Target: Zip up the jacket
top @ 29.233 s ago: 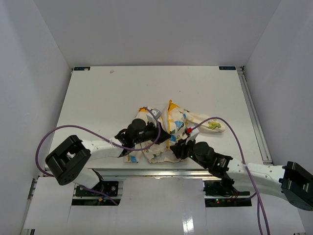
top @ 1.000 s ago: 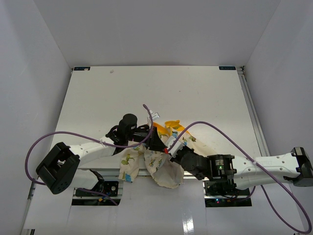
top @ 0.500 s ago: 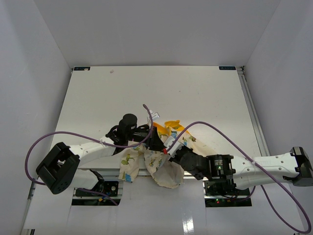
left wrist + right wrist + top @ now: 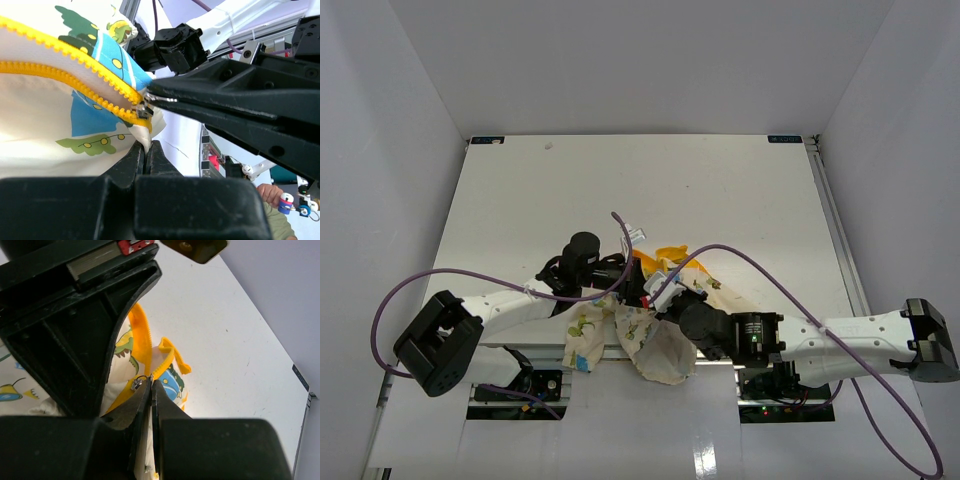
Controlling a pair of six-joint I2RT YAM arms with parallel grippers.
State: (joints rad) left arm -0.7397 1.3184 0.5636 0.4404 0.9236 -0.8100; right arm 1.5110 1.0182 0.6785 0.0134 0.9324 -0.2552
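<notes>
The jacket (image 4: pixel 662 350) is cream with cartoon prints and yellow trim. It is bunched at the table's near edge between both grippers, and part of it hangs over the edge. My left gripper (image 4: pixel 638 287) is shut on the cream bottom corner of the jacket (image 4: pixel 144 140), just below the yellow zipper teeth (image 4: pixel 75 55). My right gripper (image 4: pixel 660 297) is shut, its tips at the metal zipper slider (image 4: pixel 136 385) and pinching the pull. In the left wrist view the right gripper's fingers (image 4: pixel 225 107) reach in from the right and meet the slider (image 4: pixel 144 109). The two zipper halves part above the slider.
The left gripper's black body (image 4: pixel 75 315) fills the upper left of the right wrist view, close to my right fingers. Purple cables (image 4: pixel 470 265) loop over both arms. The white table (image 4: pixel 720 190) stretches behind the jacket, with white walls round it and a rail (image 4: pixel 838 240) along the right.
Over the last second my right gripper has shifted slightly left and away, closer to the left gripper. The left arm and jacket have hardly moved. Long before, the jacket lay flatter on the table.
</notes>
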